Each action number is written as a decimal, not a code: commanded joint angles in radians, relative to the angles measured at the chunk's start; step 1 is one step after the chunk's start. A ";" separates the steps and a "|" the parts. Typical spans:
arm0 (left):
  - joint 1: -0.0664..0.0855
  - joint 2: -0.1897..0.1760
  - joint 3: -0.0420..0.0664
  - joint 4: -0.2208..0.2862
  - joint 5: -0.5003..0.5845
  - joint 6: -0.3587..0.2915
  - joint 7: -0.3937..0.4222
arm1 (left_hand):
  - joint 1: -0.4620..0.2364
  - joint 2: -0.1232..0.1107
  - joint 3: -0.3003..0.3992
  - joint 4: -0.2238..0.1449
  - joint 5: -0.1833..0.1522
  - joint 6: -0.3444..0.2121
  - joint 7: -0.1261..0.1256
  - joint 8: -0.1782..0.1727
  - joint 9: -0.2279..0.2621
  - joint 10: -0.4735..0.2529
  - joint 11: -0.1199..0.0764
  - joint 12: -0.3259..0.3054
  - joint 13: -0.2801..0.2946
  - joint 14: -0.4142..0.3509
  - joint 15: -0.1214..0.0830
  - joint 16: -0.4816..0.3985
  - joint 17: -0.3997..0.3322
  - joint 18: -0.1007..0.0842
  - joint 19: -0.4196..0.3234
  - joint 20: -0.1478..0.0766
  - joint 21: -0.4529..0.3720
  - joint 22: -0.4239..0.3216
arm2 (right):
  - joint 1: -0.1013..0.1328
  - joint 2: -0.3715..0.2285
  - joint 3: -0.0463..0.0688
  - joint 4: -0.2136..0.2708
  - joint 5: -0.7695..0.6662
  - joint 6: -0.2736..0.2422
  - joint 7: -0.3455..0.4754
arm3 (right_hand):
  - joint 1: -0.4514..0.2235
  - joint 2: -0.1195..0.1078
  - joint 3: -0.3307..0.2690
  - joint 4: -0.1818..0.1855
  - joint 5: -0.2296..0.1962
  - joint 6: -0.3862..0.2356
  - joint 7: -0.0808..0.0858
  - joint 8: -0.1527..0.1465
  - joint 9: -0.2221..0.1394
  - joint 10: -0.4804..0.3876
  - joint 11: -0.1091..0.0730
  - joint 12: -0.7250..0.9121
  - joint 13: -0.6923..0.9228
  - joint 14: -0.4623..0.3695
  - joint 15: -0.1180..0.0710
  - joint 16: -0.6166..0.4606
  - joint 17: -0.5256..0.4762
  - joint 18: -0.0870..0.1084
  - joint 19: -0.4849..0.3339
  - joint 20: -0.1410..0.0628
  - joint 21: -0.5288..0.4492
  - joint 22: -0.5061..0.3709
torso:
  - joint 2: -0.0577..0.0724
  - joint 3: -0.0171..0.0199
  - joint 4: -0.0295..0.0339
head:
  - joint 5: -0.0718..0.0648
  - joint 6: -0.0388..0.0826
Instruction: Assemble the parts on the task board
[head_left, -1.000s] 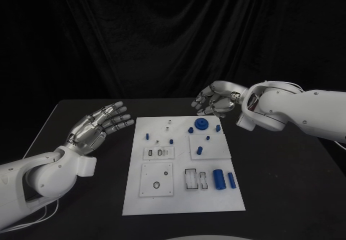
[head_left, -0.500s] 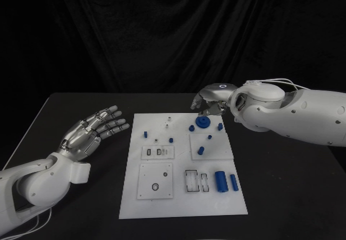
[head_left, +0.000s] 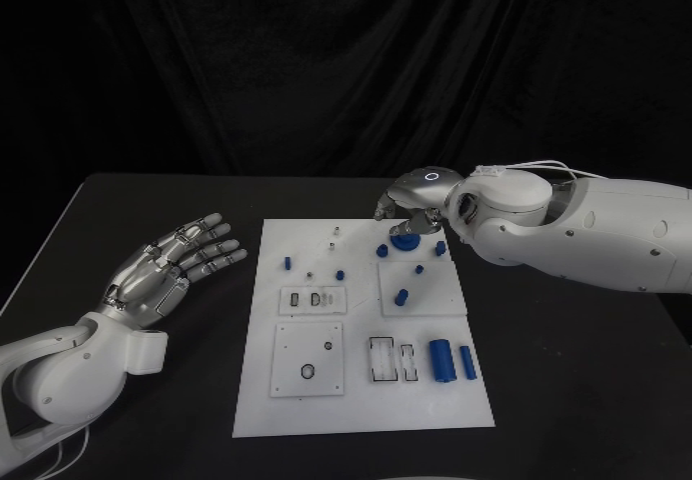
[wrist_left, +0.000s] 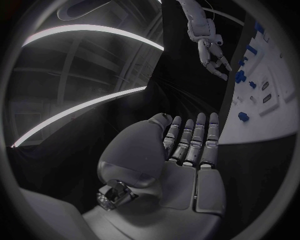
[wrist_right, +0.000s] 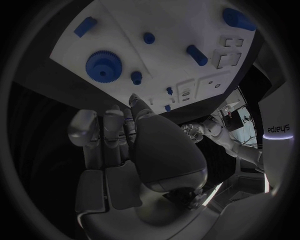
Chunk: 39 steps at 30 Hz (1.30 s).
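Right robot hand (head_left: 408, 206) over the blue gear (head_left: 407, 242), fingertips hidden, grip unclear; left robot hand (head_left: 170, 265) open, empty.

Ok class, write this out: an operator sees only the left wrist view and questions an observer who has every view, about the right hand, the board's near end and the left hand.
Operator: Does the right hand hold the gear?
Observer: No. In the right wrist view the blue gear lies flat on the task board, and the right hand holds nothing, its fingers short of the gear.
Operator: What lies at the board's near end?
Observer: In the head view a thick blue cylinder and a slim blue cylinder lie side by side near the right corner.
Operator: Where is my left hand?
Observer: The left hand is open above the black table, left of the board.
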<state>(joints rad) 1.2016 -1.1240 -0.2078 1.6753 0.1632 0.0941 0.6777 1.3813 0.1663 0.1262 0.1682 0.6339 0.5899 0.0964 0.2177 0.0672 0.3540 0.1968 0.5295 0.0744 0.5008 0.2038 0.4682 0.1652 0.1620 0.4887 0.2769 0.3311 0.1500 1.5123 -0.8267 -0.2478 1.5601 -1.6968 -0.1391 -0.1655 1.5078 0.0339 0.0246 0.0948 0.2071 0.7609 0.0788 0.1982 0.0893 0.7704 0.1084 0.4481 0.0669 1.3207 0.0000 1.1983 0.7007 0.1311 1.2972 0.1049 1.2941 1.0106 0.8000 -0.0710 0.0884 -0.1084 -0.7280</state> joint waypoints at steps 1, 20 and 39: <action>0.003 0.000 0.001 0.002 0.014 0.015 0.129 | 0.006 0.000 0.010 -0.001 0.006 0.010 0.002 0.004 0.002 0.006 0.003 0.005 -0.001 0.003 0.009 0.008 0.002 -0.019 0.001 0.004 0.004 0.002 | -0.010 0.001 0.000 -0.006 -0.031 -0.005 -0.011 | -0.009 -0.003 0.009 0.000 -0.009 0.006 0.003 -0.008 0.001 0.010 0.000 -0.006 0.001 0.009 -0.001 0.007 0.006 -0.021 0.009 0.000 0.007 0.007 | 0.006 -0.0044 0.0009 | 0.001 -0.003; 0.003 0.001 0.001 -0.003 0.016 0.024 0.123 | 0.008 0.000 0.015 -0.003 0.007 0.011 0.003 0.005 0.002 0.007 0.004 0.004 -0.001 0.003 0.011 0.010 0.002 -0.021 0.000 0.004 0.005 0.002 | -0.050 0.007 0.000 -0.026 -0.031 -0.027 0.023 | -0.007 -0.018 0.029 0.001 -0.023 0.008 -0.002 -0.023 0.004 0.034 -0.002 -0.023 0.000 0.012 -0.002 0.016 0.023 -0.023 0.013 0.000 0.019 0.029 | 0.008 -0.0021 -0.0003 | -0.003 -0.008; 0.002 0.007 -0.001 -0.013 0.027 0.033 0.108 | 0.008 -0.001 0.020 -0.005 0.007 0.010 0.007 0.004 0.002 0.008 0.007 0.005 -0.001 0.002 0.013 0.013 0.001 -0.023 -0.002 0.005 0.005 0.002 | -0.080 0.040 0.000 -0.064 -0.031 -0.061 0.065 | -0.014 -0.022 0.054 0.016 -0.023 0.031 0.001 -0.027 0.012 0.072 -0.006 -0.029 0.003 0.017 0.001 0.026 0.044 -0.027 0.016 0.002 0.030 0.053 | 0.005 -0.0051 0.0009 | -0.011 -0.011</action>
<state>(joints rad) 1.2016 -1.1192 -0.2087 1.6617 0.1802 0.1097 0.6783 1.3813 0.1663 0.1402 0.1630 0.6382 0.5934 0.0999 0.2177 0.0678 0.3570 0.1998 0.5295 0.0745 0.5036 0.2078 0.4761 0.1658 0.1459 0.4886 0.2768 0.3311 0.1506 1.4358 -0.7875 -0.2481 1.4980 -1.7188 -0.1753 -0.1187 1.4946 0.0209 0.0741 0.1112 0.1803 0.7871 0.0796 0.1731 0.1007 0.8380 0.1017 0.4225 0.0688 1.3294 0.0019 1.2198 0.7445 0.1168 1.3063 0.1072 1.3177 1.0630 0.8051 -0.0753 0.0883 -0.1184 -0.7386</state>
